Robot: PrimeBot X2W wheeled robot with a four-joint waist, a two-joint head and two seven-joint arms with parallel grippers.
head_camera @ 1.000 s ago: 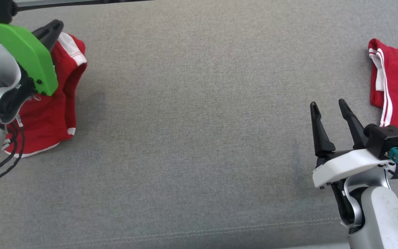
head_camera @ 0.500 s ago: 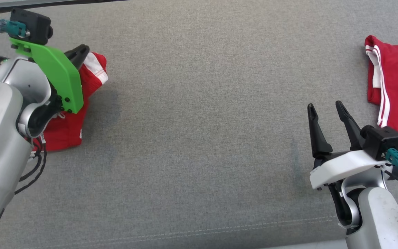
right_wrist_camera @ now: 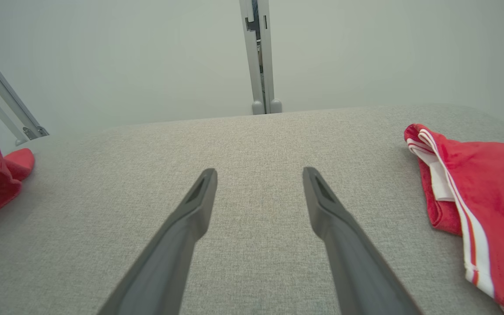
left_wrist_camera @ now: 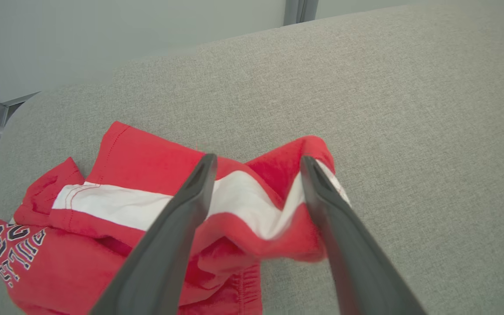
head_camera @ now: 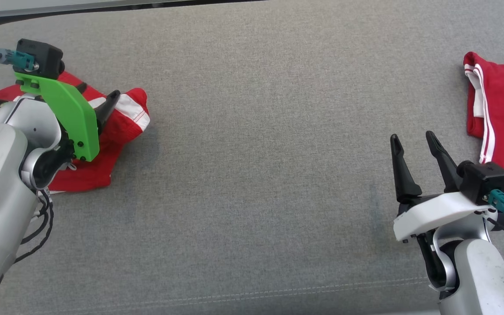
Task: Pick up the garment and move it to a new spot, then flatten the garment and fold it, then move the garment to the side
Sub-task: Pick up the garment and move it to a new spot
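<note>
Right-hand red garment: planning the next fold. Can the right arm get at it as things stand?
Probably yes: the right gripper is open and the red garment lies close beside it with bare grey surface between.

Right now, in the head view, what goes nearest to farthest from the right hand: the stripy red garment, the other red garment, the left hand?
From the right hand:
1. The striped red garment, close by on its right.
2. The red garment with the white band and the left hand, both far left. The hand is right at that garment, so they are too close to call.
</note>
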